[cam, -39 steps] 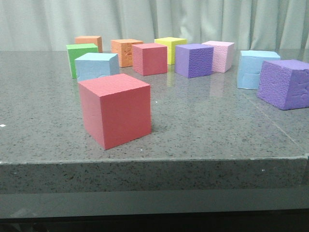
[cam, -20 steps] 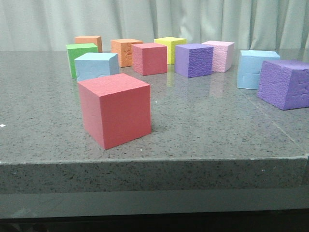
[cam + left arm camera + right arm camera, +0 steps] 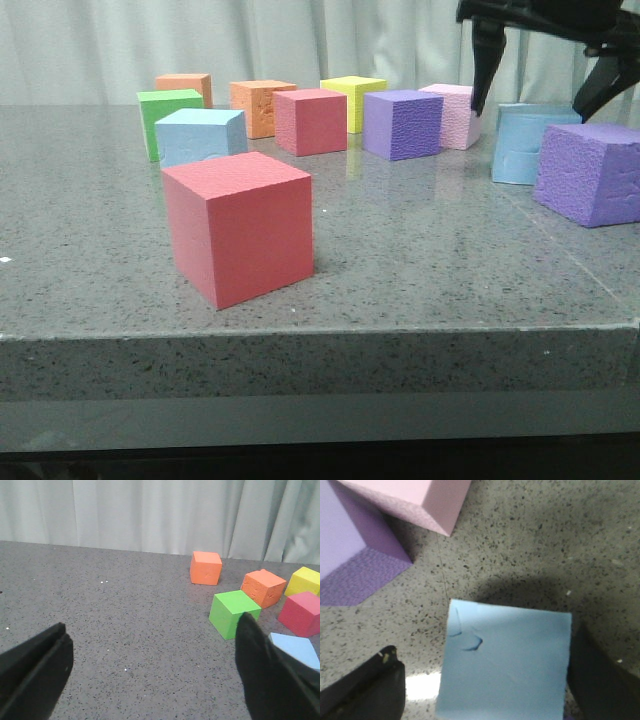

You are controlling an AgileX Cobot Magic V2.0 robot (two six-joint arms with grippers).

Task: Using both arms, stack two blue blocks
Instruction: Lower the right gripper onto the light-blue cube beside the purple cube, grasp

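Observation:
One pale blue block [image 3: 200,135] sits at the left behind the big red cube; its corner also shows in the left wrist view [image 3: 295,650]. The other blue block [image 3: 522,145] stands at the right, partly behind a purple cube. My right gripper [image 3: 530,110] hangs open just above this block, one finger on each side. In the right wrist view the block [image 3: 505,660] lies between the open fingers of that gripper [image 3: 485,652], with a gap on one side. My left gripper [image 3: 152,625] is open and empty over bare table, out of the front view.
A large red cube [image 3: 240,228] stands near the front edge. A purple cube [image 3: 588,172] is close beside the right blue block. Behind are a purple [image 3: 402,124], pink [image 3: 455,115], yellow [image 3: 352,100], red [image 3: 310,121], two orange and a green cube [image 3: 166,115].
My right gripper has come into the front view from above and now hangs open over the right blue block. The cubes have not moved.

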